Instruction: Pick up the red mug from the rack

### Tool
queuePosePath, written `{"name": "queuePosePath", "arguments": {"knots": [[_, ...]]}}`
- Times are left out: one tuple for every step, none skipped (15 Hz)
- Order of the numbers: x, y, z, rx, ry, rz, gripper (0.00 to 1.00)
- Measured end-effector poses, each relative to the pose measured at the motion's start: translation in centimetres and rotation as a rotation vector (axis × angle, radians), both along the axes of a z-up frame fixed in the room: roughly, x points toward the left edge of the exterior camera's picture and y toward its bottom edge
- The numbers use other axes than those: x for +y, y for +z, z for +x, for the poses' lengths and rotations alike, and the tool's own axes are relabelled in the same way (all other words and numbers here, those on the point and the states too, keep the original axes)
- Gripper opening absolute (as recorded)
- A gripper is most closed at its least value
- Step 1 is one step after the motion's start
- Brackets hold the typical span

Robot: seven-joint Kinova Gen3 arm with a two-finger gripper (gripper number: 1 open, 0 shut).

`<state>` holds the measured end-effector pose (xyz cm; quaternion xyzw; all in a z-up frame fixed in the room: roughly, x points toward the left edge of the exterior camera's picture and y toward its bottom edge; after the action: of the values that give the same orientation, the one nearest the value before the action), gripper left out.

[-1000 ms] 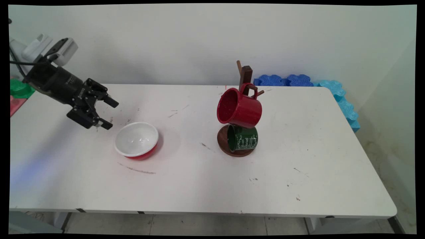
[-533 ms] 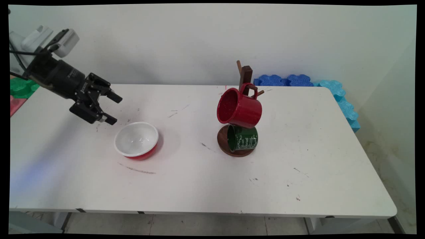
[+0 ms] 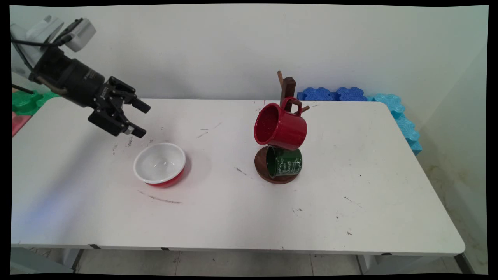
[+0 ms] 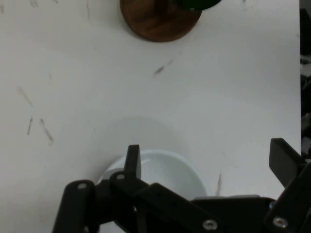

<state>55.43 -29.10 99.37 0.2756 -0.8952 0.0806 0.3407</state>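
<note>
While your gripper hangs in the air above the left part of the counter, its two fingers are spread wide apart and there is nothing between them. It is tilted, pointing down and to the right, toward the red bowl with the white inside. This bowl is the nearest thing to it, just beside and below the fingertips, but they do not touch it. In the hand view you see the bowl low in the picture, partly hidden behind the black linkage, with one finger standing in front of its rim and the other far at the right edge.

The bowl stands upright on the counter with its opening up, so its rim is free from all sides.

Well apart, more to the right, stands a wooden mug tree on a round brown base. A red mug hangs by its handle from an upper peg and therefore lies on its side, its mouth turned to the left. Under it a dark green mug with pale writing is also on its side; I cannot tell whether it hangs from a lower peg or rests on the base. Behind the far right corner of the counter lie blue foam pieces.
</note>
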Motion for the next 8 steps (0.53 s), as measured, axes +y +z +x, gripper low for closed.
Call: {"name": "queuePosePath", "arguments": {"knots": [[-0.1,0.2,-0.4,0.008,0.007,-0.001,1.0],[-0.1,0.4,-0.9,0.017,0.013,-0.002,1.0],[-0.2,0.6,-1.3,0.025,0.019,-0.003,1.0],[-0.3,0.8,-1.8,0.034,0.025,-0.004,1.0],[-0.4,0.9,-2.3,0.044,0.031,-0.006,1.0],[-0.4,1.0,-2.7,0.053,0.036,-0.007,1.0],[-0.5,1.1,-3.4,0.065,0.041,-0.008,1.0],[-0.6,1.2,-3.9,0.074,0.044,-0.009,1.0]]}}
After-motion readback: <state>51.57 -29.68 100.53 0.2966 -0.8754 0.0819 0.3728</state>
